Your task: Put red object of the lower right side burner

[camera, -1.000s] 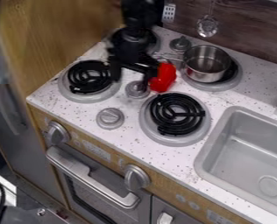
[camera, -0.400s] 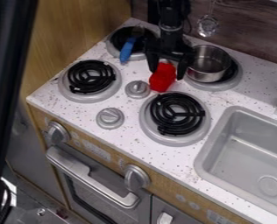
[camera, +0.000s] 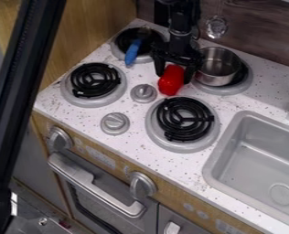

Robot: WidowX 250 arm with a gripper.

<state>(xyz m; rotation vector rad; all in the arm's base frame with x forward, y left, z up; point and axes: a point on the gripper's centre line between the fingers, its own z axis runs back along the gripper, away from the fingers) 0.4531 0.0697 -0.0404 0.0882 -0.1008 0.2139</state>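
The black gripper [camera: 173, 73] hangs over the back middle of the stove top, its fingers apart, one on either side of the upper end of the red object [camera: 171, 81]. The red object sits on the white counter between the knob and the pot, just behind the lower right burner [camera: 184, 119]. That burner has a black coil in a grey ring, with nothing on it. Whether the fingers touch the red object I cannot tell.
A metal pot [camera: 217, 66] stands on the back right burner, close to the gripper. A blue-handled utensil [camera: 133, 51] lies on the back left burner. Stove knobs [camera: 143, 93] rise left of the red object; the sink [camera: 257, 160] lies right.
The gripper has moved right from beside the red object to above it, uncovering the back left burner and blue utensil. Lately the red object has turned slightly. The dark bar at left has shifted right.
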